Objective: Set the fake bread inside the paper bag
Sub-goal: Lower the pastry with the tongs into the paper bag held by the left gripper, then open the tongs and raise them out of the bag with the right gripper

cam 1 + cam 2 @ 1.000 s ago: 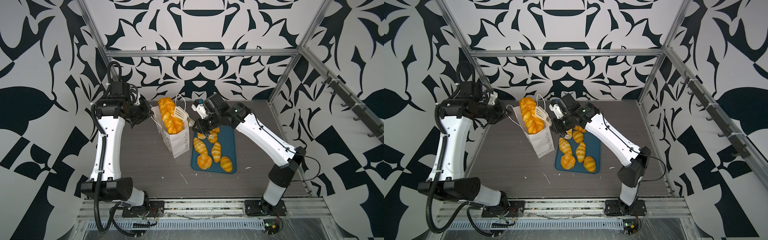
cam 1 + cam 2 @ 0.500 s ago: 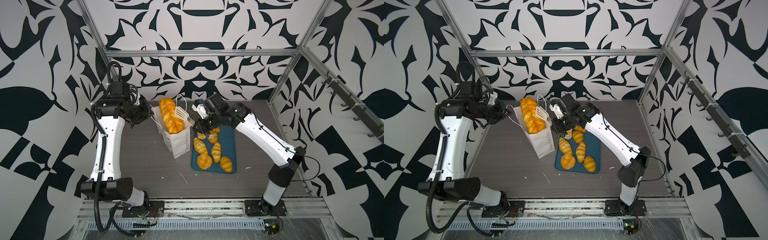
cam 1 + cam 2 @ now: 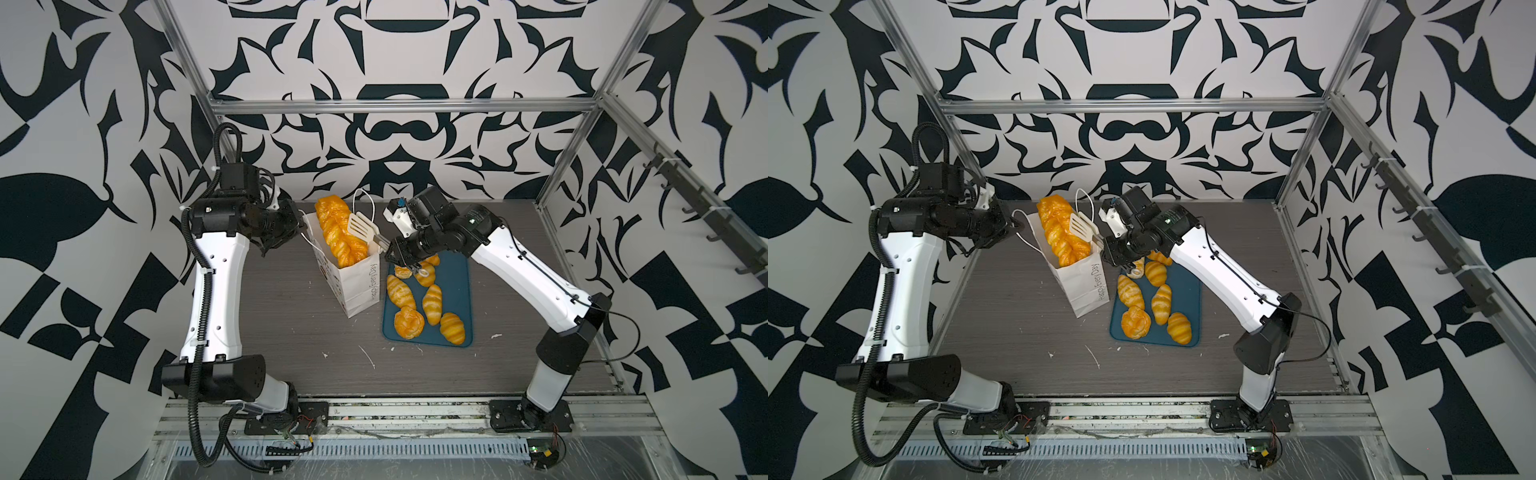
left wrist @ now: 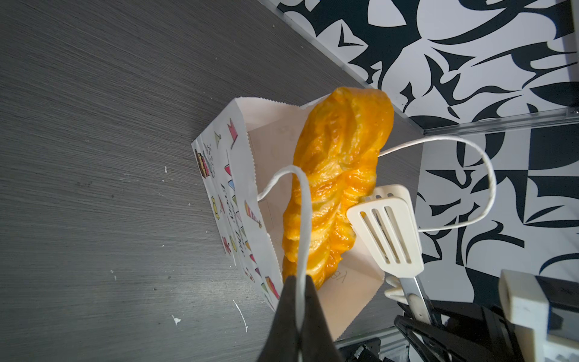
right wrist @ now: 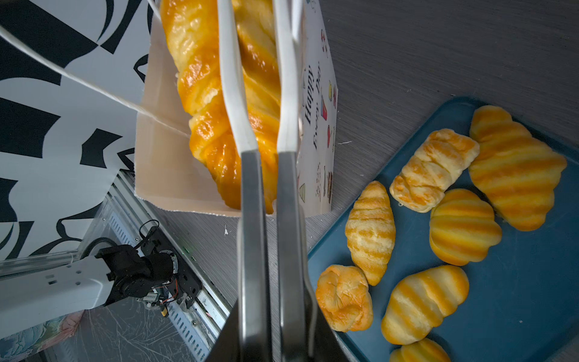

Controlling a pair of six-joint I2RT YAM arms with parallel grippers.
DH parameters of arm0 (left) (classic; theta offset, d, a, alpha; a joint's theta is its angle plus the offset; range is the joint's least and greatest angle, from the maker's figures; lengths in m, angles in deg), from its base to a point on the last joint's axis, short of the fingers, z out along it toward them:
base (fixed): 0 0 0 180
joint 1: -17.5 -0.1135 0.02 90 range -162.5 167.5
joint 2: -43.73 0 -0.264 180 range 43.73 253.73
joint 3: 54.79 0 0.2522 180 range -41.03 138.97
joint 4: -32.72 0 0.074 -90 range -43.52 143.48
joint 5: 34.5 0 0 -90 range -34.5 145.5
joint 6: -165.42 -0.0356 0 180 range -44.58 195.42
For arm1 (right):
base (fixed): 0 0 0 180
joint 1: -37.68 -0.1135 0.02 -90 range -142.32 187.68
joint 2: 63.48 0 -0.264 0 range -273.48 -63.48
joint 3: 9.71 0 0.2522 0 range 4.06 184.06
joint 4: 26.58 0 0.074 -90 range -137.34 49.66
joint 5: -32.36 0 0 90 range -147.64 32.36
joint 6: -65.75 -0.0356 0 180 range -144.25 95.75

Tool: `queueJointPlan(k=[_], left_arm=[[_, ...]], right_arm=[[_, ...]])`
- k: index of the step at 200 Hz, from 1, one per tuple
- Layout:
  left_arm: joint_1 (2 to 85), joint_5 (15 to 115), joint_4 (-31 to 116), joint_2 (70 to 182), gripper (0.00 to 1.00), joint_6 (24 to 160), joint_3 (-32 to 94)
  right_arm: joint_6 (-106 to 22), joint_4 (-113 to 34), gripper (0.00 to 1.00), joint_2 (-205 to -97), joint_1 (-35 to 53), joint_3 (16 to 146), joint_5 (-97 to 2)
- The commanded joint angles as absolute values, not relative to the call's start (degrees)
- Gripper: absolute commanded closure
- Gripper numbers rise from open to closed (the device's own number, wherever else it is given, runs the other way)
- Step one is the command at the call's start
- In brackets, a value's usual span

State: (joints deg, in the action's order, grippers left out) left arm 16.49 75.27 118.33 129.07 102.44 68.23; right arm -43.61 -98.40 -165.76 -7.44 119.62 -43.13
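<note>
Bread sits in two places in both top views. The braided loaf (image 3: pixel 337 232) stands tilted in the white paper bag (image 3: pixel 360 286), with its upper half poking above the rim. Several croissants (image 3: pixel 432 302) and a round bun (image 3: pixel 409 322) lie on the teal tray (image 3: pixel 459 286), just beside the bag on the table (image 3: pixel 291 332). The left jaws sit at the bag's outer rim. The right jaws carry white slotted tongs (image 3: pixel 362 226), whose blades hang over the bag's mouth by the loaf.

In the left wrist view the left jaws are pressed together on a cord handle (image 4: pixel 302 216), holding the mouth wide. The tongs' blades lie just beside the loaf.

In the right wrist view the right jaws clamp the tongs' metal arms. The blades stand slightly parted, and we cannot tell whether they touch the loaf. A lattice pastry (image 5: pixel 434 169) lies among the croissants on the tray.

We judge the loaf delivered and the tongs at the point of letting go. The next move calls for lifting the tongs clear without snagging the free cord loop. Then we swing to the tray and spread the blades around a croissant, with the left pinch keeping the bag open.
</note>
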Motion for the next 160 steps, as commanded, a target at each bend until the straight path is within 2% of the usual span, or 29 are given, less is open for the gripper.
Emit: queueJointPlan(k=[1, 48, 160], left_arm=[[16.14, 76.06, 120.07, 129.07, 1.00, 102.66, 68.48], [16.12, 76.16, 120.06, 129.07, 1.00, 102.72, 68.67], [16.14, 76.54, 119.96, 129.07, 1.00, 102.77, 68.59]], right_arm=[[-43.13, -95.36, 0.71, -163.02, -7.76, 122.44, -43.05], [-42.97, -95.73, 0.68, -162.49, -7.76, 122.63, -43.04], [-42.81, -96.74, 0.68, -161.16, -7.76, 125.76, -42.01]])
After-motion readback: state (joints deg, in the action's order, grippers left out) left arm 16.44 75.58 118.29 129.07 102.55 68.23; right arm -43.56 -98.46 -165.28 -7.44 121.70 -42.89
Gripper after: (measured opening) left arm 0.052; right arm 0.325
